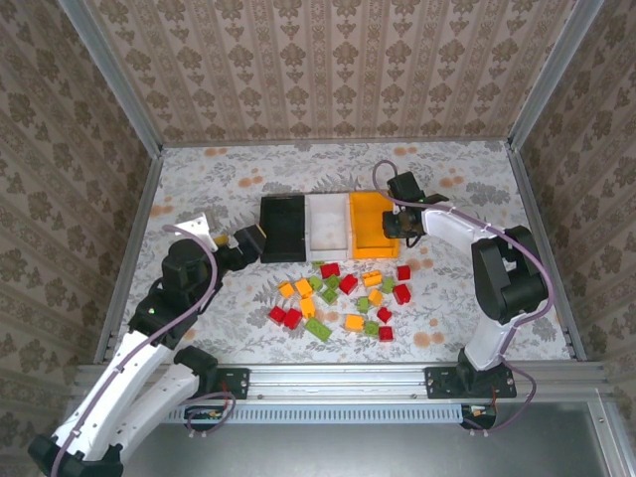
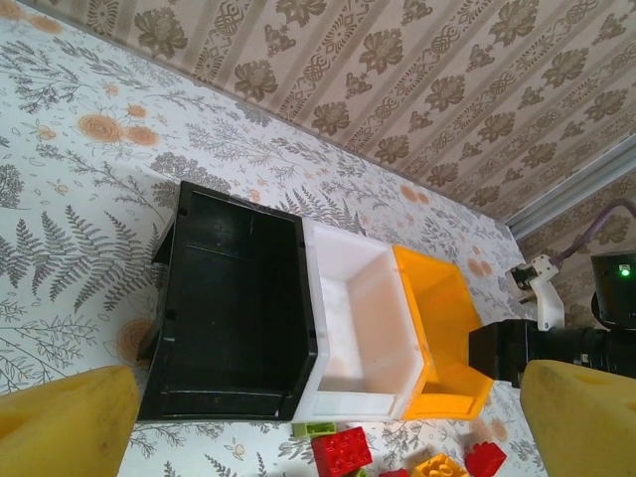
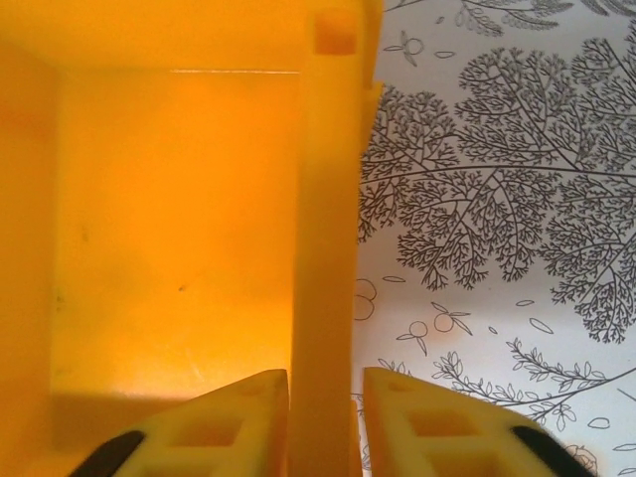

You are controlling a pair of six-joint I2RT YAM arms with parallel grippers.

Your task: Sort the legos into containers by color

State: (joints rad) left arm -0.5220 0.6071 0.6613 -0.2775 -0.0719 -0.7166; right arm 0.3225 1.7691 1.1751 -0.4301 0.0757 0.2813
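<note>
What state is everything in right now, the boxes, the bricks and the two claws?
black bin: upright, empty.
white bin: upright, empty.
orange bin: empty, right wall between right gripper's fingers.
legos: loose on the table, unsorted.
left gripper: open, empty, beside black bin.
right gripper: opening around orange bin's right wall.

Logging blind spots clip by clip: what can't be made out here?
Top view: legos too small and bunched to count by colour.
Left wrist view: bottom edge cuts off most legos.
Top view: right arm covers part of the orange bin.
Right wrist view: frame edges crop the orange bin.
Top view: black bin too dark inside to check.
</note>
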